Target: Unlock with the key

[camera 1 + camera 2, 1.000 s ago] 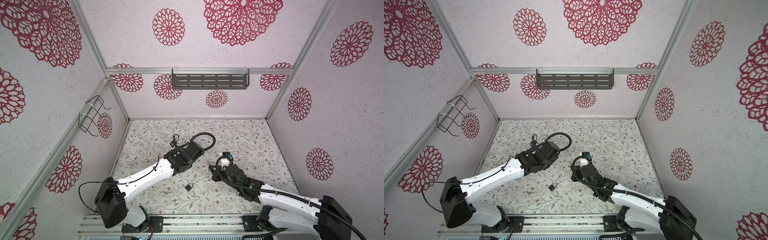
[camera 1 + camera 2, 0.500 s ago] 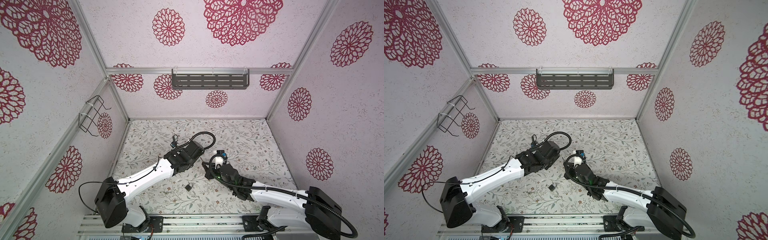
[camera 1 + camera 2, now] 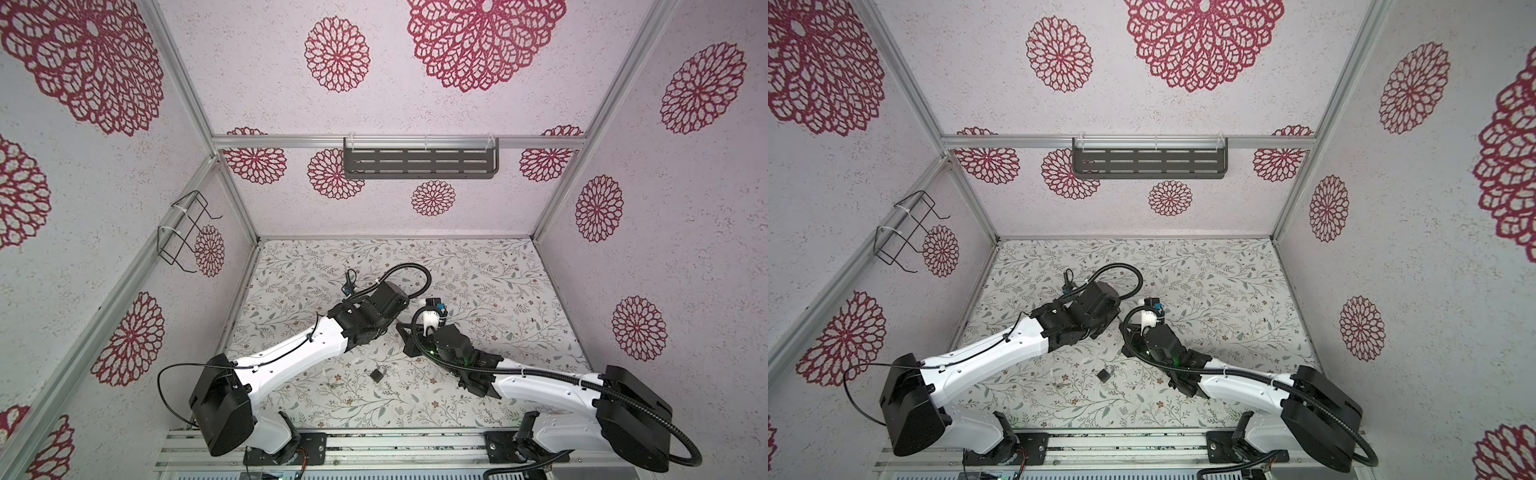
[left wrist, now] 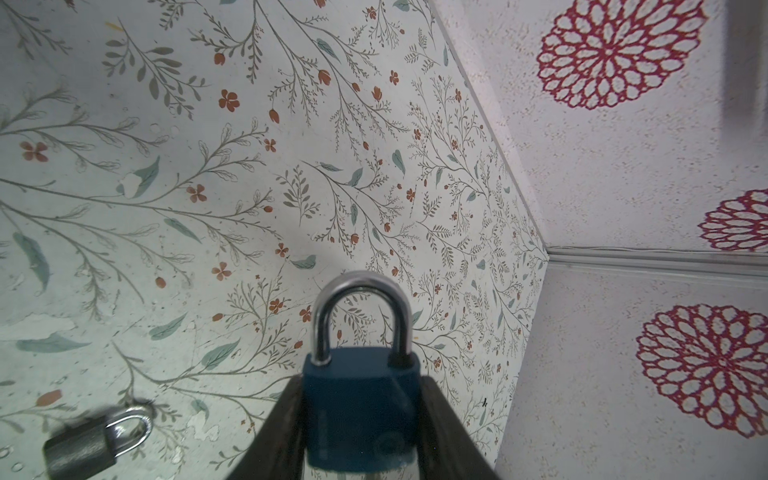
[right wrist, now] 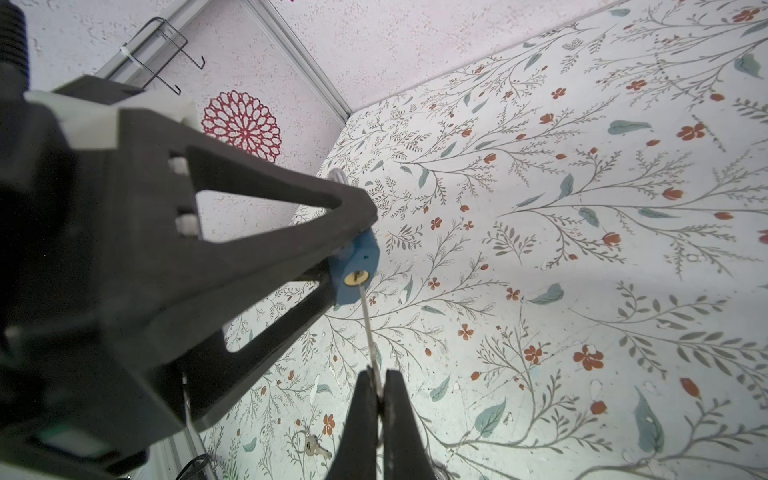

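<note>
Blue padlock (image 4: 359, 411): clamped by its body in your left gripper (image 4: 360, 380), one finger on each side, held up above the table (image 4: 166, 166).
Key (image 5: 369, 328): pinched at its head end by your right gripper (image 5: 378, 376), jaws pressed together on it. The blade tip sat right at the keyhole (image 5: 356, 277); you couldn't tell whether it had gone in.
Right wrist view only: brass keyhole face, the thin key blade, and a spare key (image 5: 309, 444) on a ring, lying flat on the table.
Left wrist view only: shackle (image 4: 361, 299) seated in the body at both legs.
Top views: both arms hid the held lock and the held key from you. In both top views a grey padlock (image 3: 377, 373) lay on the table between the two arms; the left wrist view caught it too (image 4: 95, 440).
Count, padlocks: 2, one held and one on the table.
Count, keys: 2, one held and one on the table.
Count, fixtures: 1 wire basket (image 3: 187, 232) on the left wall, 1 slotted shelf (image 3: 419, 162) on the back wall.
</note>
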Available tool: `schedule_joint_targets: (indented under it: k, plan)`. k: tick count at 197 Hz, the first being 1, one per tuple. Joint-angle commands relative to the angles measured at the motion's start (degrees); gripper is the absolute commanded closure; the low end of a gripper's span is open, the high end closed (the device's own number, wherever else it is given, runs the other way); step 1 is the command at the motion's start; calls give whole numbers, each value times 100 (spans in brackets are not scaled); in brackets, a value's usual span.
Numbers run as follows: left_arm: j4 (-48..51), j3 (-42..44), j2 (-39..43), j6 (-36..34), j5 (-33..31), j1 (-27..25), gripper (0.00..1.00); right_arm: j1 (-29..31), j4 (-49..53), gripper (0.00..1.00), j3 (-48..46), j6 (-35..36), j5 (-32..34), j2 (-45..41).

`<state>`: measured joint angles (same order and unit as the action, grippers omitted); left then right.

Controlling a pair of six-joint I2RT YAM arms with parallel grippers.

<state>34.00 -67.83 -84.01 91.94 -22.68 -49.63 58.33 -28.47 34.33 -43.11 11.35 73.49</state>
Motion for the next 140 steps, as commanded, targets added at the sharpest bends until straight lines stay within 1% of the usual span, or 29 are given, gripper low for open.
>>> schedule_joint_targets:
  k: [1,55,109,140]
  plan:
    - [-170,64,156,-16,0,-59,93,-12,-194,100,254,81,-72,50]
    - [-238,156,226,11,18,-65,93,-92,-192,100,330,-25,-133,227]
    - [-262,185,297,9,-60,-64,94,-102,-210,100,241,46,-160,174]
    - [-328,183,238,8,51,-65,95,-110,-238,100,335,125,-254,209]
